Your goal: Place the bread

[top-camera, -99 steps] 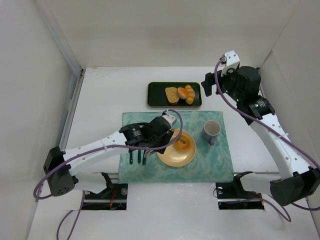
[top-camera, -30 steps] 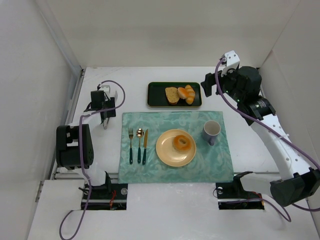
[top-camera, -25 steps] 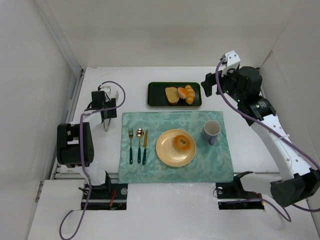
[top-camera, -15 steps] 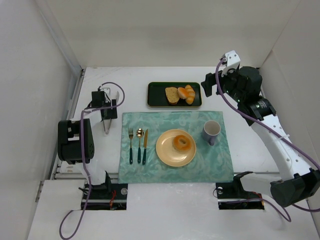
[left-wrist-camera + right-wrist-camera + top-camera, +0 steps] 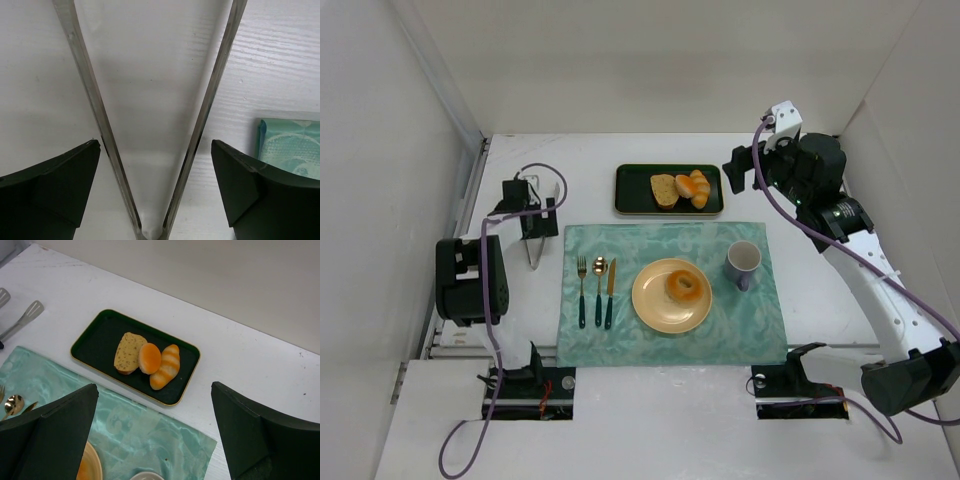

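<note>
Bread (image 5: 684, 286) rests on the yellow plate (image 5: 655, 305), mid-placemat (image 5: 760, 330), inside the rim.
Left gripper (image 5: 155, 150) spread wide astride the tongs (image 5: 90, 100) near the tabletop's left edge; right gripper (image 5: 154, 387) open above the far-right corner.

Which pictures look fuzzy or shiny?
Left wrist view: the metal tongs gleam, the left gripper's fingers look soft-edged up close. Right wrist view: the green tray is sharp, the right gripper's fingers fuzzy. Top view: even light, faint shadows, no glare.
</note>
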